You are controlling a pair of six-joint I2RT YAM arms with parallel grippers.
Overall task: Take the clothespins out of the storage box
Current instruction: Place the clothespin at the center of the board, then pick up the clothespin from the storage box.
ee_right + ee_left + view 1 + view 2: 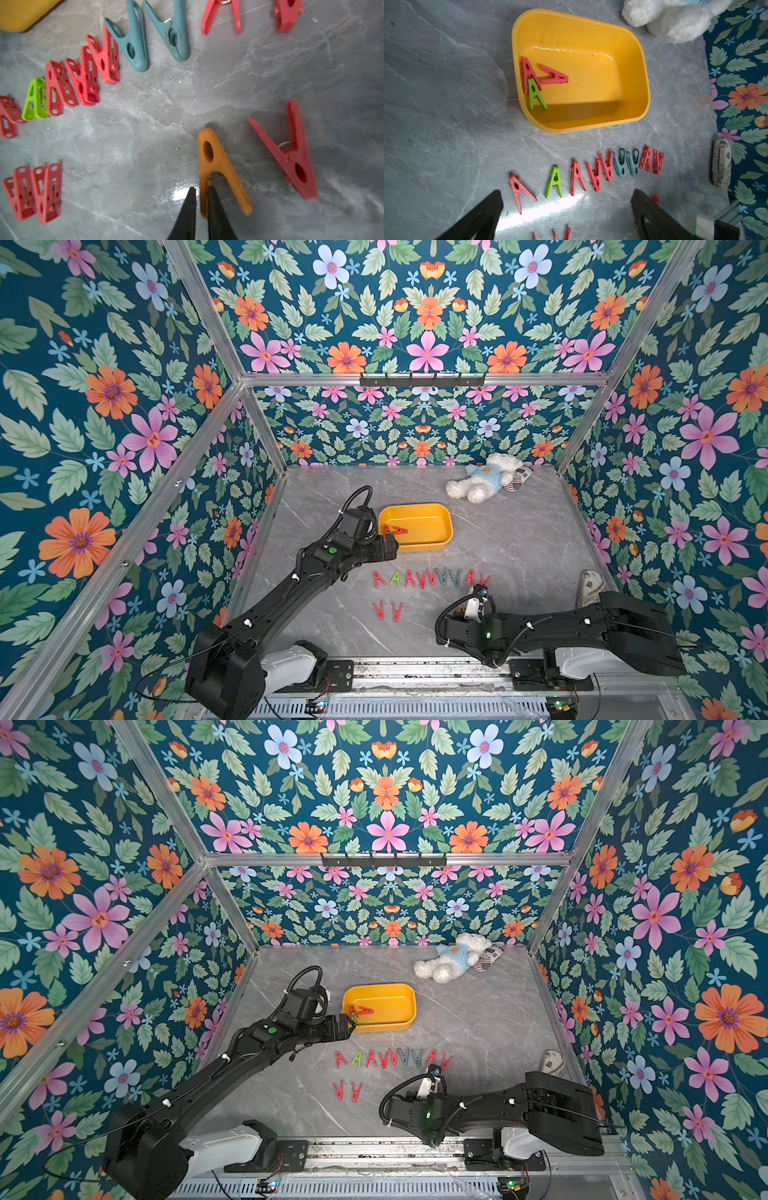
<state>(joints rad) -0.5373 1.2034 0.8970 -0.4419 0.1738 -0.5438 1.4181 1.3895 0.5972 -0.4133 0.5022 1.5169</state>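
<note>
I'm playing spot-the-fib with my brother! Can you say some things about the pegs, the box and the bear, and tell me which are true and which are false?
1. The box is empty. False: three pegs lie in it, two red and one green.
2. The left gripper is wide open. True.
3. The bear lies inside the box. False: it lies on the table, apart from the box.
4. Two blue pegs lie in the row on the table. True.

Storage box (629, 62) yellow; clothespins (139, 41) red, green, grey-blue, orange; table (446, 83) grey marble; walls (104, 406) teal floral.
</note>
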